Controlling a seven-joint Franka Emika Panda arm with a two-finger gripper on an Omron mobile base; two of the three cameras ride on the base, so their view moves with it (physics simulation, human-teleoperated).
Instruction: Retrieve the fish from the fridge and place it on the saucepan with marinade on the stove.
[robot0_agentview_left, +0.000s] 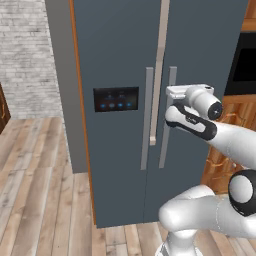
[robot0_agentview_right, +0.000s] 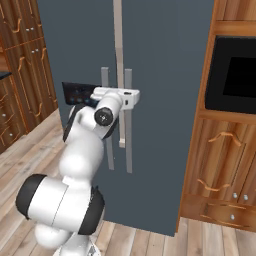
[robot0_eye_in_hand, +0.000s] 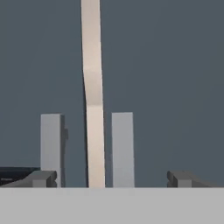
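The fridge stands right in front of me, dark blue-grey, with a black lit panel on its left door. Two long grey handles hang either side of the door seam, where a pale narrow strip runs down. My gripper is open, level with the upper part of the handles and a short way off the doors, with nothing between its fingertips. In the left base view the hand sits just right of the right handle. The fish, the saucepan and the stove are out of view.
A wooden cabinet column with a black built-in oven stands right of the fridge, with drawers below it. More wooden cabinets lie to the left, and a brick wall. Wooden floor spreads to the left.
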